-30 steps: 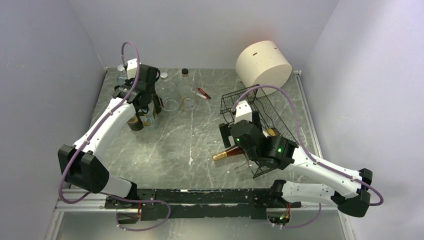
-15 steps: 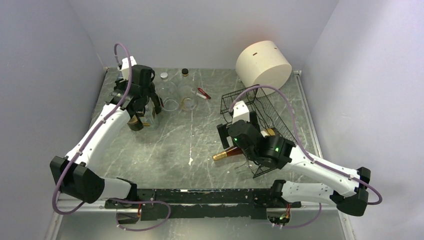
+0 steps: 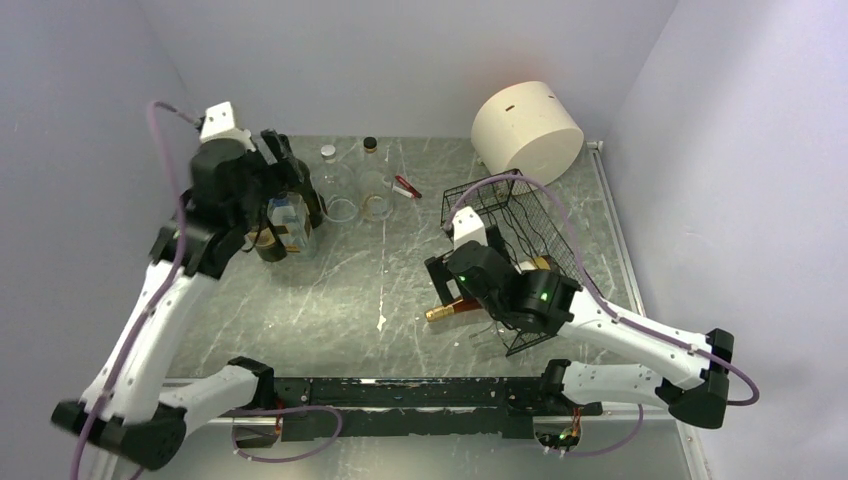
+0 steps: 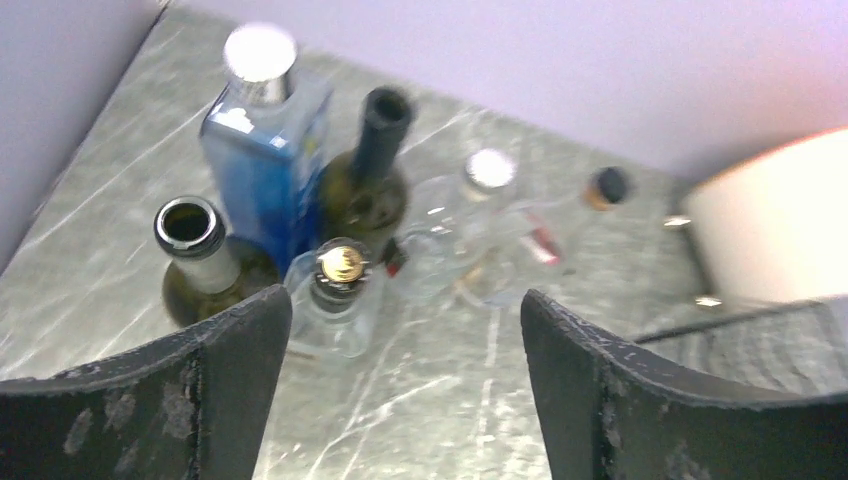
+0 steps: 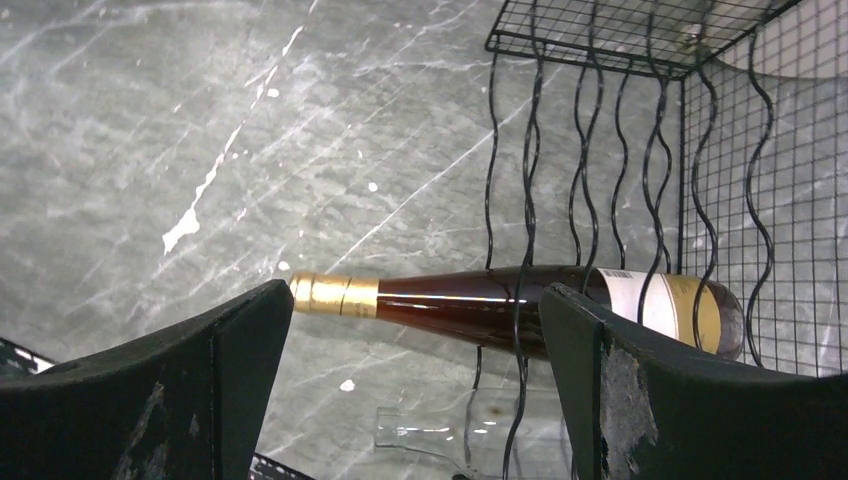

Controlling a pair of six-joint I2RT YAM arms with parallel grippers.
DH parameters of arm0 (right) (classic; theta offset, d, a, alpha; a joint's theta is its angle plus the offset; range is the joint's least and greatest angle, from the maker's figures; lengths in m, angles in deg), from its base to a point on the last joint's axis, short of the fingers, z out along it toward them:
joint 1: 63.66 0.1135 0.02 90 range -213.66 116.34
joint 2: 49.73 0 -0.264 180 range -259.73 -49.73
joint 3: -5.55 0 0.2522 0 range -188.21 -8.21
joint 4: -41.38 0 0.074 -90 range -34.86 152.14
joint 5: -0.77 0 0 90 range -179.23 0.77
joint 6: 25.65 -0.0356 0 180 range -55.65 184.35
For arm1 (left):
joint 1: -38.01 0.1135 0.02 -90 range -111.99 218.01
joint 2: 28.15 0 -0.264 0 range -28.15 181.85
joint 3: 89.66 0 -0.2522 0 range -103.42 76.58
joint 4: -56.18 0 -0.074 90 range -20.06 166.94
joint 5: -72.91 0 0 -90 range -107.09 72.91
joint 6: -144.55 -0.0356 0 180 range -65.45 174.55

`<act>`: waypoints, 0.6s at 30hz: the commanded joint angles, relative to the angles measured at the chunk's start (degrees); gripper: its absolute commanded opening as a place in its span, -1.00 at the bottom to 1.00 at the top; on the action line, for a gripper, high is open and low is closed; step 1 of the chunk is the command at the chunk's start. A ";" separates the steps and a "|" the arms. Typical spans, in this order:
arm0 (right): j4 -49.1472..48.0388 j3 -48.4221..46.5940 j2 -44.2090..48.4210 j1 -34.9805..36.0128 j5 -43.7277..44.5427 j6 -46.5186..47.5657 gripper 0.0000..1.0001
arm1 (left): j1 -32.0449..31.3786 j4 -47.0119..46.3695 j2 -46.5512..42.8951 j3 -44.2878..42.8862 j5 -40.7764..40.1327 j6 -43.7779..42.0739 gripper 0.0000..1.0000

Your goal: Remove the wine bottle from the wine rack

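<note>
The wine bottle [image 5: 470, 305] is dark brown with a gold foil neck [image 3: 440, 313] and a white and gold label. It lies on its side in the black wire wine rack [image 5: 700, 150], its neck poking out through the wavy wires. In the overhead view my right arm hides most of the bottle inside the wine rack [image 3: 535, 215]. My right gripper [image 5: 415, 300] is open just above the bottle, one finger over the foil end and the other over the shoulder. The right gripper [image 3: 447, 288] holds nothing. My left gripper [image 4: 405, 300] hangs open and empty above the far-left bottle group.
A clear glass bottle [image 5: 460, 435] lies beside the wine bottle in the rack. Several upright bottles stand at the far left: blue [image 4: 260, 140], dark green [image 4: 375, 170], open-mouthed olive [image 4: 195, 250], and small with a gold cap [image 4: 340, 290]. A cream cylinder [image 3: 527, 125] sits behind the rack.
My left gripper has opened, risen and pulled back from the bottle group. The right arm has crept a little to the left, its gripper still open.
</note>
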 commanded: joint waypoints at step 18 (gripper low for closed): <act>-1.25 3.61 -16.72 6.29 -22.43 31.18 1.00 | 0.37 -32.82 -18.05 20.96 36.46 -26.41 0.91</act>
